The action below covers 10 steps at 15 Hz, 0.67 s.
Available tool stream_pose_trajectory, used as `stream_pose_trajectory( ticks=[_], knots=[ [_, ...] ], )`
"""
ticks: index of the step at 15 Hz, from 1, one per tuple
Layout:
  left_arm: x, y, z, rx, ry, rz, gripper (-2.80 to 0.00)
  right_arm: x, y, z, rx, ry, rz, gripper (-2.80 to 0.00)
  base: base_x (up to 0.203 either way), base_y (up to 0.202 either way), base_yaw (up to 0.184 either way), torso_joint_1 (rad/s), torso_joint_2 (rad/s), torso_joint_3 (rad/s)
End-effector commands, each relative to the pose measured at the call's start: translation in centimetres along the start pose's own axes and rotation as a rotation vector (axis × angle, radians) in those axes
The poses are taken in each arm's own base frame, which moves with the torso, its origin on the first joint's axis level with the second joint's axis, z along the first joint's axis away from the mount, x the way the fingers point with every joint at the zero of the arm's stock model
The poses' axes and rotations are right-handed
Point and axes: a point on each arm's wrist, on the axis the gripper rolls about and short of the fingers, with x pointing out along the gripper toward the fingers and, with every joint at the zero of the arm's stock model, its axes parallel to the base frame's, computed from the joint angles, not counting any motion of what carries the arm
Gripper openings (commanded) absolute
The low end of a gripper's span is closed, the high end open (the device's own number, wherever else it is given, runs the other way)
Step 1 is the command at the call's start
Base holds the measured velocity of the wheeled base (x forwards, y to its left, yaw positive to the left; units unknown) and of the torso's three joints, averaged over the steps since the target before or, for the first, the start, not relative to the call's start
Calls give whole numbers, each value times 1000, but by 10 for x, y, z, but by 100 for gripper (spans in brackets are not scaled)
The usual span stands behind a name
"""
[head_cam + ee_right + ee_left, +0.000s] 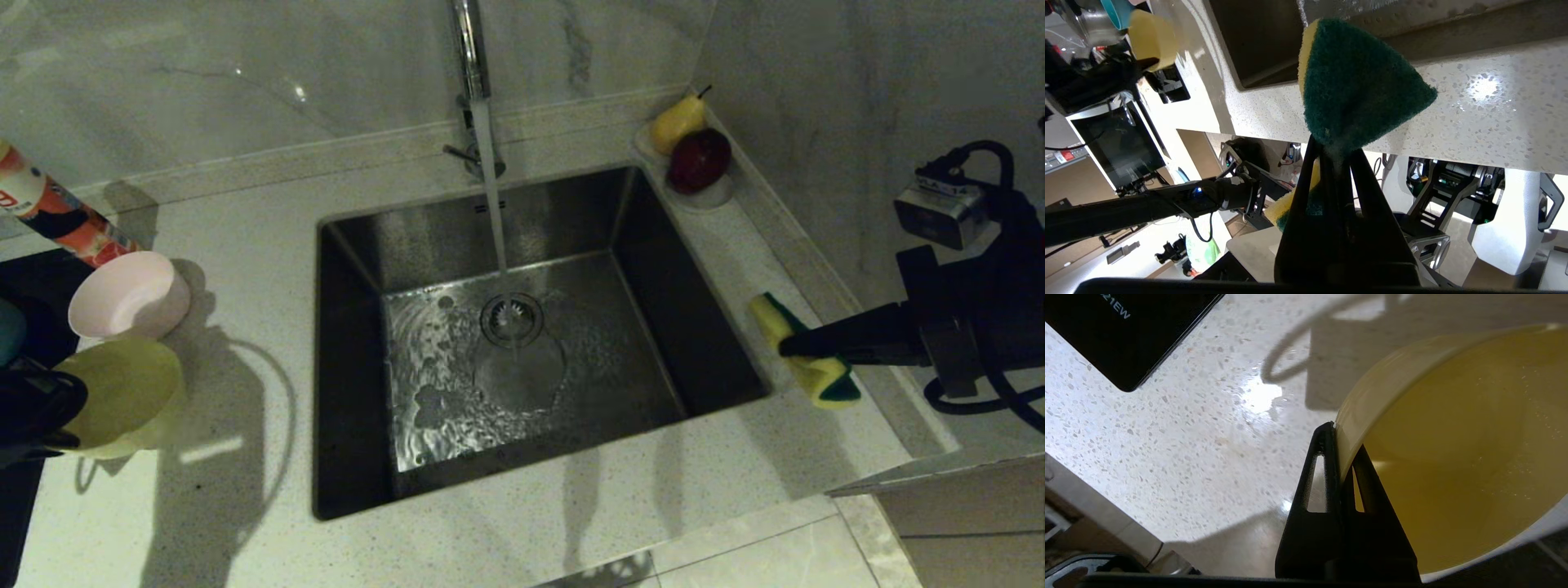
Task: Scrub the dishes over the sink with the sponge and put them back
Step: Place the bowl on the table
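At about nine o'clock on the counter (pixel 245 245) your left gripper (pixel 1340 457) is clamped on the rim of the yellow bowl (pixel 122 392), one finger inside the wall and one outside, and the bowl is tilted with its opening facing up. Just above it, nearer ten o'clock, the pink bowl (pixel 131 294) stands upright on the counter, apart from any gripper; a sliver of something teal at the far left edge may be the blue bowl, but you cannot be sure from here. In the centre, the sink (pixel 351 367) holds no dishes, and water runs from the faucet (pixel 469 49) straight onto the drain (pixel 512 318), spreading over the basin floor. At one o'clock a white dish (pixel 710 194) with a pear and a dark red fruit sits in the corner, outside the job. At three o'clock your right gripper (pixel 788 347) is squeezed tight on the middle of the sponge (pixel 804 359), folding it, and holds it above the counter just beside the sink's right rim. By the look of it, the yellow bowl is already scrubbed, and you are putting it back on the counter.
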Motion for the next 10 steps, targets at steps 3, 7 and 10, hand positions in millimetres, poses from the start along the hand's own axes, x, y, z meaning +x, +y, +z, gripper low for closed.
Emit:
stream_pose_trajectory(
  ticks=[3, 7, 10],
  knots=[
    [19, 3, 3, -16, 27, 40, -280, 1, -2, -1, 10, 9, -3, -280, 0, 0, 0, 0, 0, 0],
    [15, 2, 3, -11, 18, 30, 0, 2, -3, -2, 12, 15, -3, -280, 0, 0, 0, 0, 0, 0],
    [4, 0, 6, -8, -16, -2, 0, 1, -3, -3, 12, 16, -2, -280, 0, 0, 0, 0, 0, 0]
  ],
)
